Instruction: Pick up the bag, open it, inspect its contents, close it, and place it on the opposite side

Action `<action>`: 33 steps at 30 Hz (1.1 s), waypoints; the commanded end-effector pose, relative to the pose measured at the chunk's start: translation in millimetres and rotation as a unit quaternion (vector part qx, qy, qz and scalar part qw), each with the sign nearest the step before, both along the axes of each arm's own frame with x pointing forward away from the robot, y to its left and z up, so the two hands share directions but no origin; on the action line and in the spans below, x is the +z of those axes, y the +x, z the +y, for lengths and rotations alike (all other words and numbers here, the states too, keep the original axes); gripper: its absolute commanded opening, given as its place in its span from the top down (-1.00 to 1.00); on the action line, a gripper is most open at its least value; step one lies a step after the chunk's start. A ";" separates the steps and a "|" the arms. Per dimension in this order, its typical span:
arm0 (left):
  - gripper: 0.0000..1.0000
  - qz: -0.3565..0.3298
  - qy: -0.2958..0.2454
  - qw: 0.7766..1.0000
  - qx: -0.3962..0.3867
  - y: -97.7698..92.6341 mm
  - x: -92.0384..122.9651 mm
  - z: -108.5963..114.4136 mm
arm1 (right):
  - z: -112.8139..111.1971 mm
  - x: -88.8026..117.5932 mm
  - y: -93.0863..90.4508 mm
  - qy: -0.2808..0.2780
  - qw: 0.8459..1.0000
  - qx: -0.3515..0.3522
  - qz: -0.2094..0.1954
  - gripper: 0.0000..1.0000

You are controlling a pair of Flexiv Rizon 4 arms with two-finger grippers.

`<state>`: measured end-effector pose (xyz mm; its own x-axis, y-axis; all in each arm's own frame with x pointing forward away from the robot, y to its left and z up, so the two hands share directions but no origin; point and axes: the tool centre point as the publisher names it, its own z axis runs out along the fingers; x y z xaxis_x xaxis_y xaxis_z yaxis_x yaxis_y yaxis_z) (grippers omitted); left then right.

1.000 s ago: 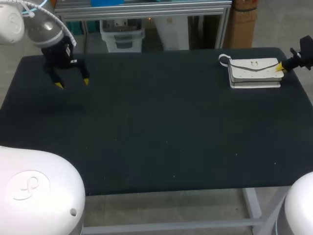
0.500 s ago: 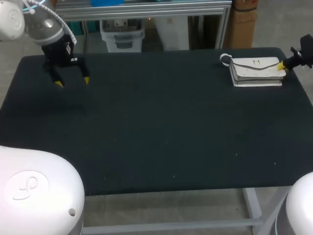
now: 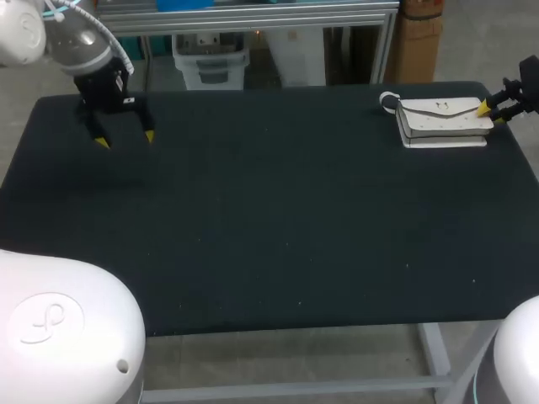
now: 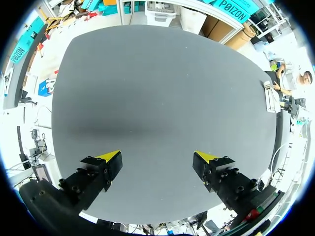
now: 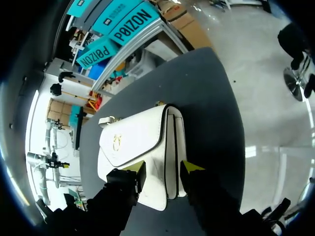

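Observation:
A white flap bag (image 3: 444,122) with a small gold clasp lies flat, flap shut, on the black table (image 3: 278,219) near its far right corner. My right gripper (image 3: 491,112) is at the bag's right end, its yellow tips apart. In the right wrist view the bag (image 5: 138,142) lies just ahead of and under the right gripper (image 5: 162,169), whose fingers straddle the near end without pinching it. My left gripper (image 3: 125,140) hangs open over the far left of the table, holding nothing. In the left wrist view the left gripper (image 4: 157,157) faces bare table, with the bag (image 4: 270,98) far off.
The bag's strap loop (image 3: 386,103) pokes out at its left end. The table's right edge (image 3: 526,168) and back edge run close to the bag. A wide stretch of dark tabletop lies between the two grippers.
The right gripper's fingers, pinched together at the bag's right end before, have spread apart. The bag shifted slightly right and back, then stayed put. The left arm barely moved.

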<state>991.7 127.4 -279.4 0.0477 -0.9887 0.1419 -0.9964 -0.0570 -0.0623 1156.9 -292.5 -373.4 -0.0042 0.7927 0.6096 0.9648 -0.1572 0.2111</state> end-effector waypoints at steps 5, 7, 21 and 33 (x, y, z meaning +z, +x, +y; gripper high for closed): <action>-1.00 -0.002 0.001 1.000 -0.001 -1.6 1.3 0.3 | 0.1 31.4 -14.9 -0.032 0.999 -0.003 -0.019 -1.00; -1.00 -0.003 0.001 1.000 -0.001 -2.3 1.3 0.3 | 1.3 37.5 -18.2 -0.040 0.999 -0.001 -0.023 -1.00; -1.00 -0.015 0.025 1.000 0.007 -8.8 5.9 0.3 | 15.1 86.4 -46.2 -0.115 0.993 0.000 -0.030 -1.00; -1.00 -0.020 0.037 0.999 0.018 -7.3 12.5 6.0 | 23.9 113.0 -81.5 -0.165 0.986 0.007 -0.030 -1.00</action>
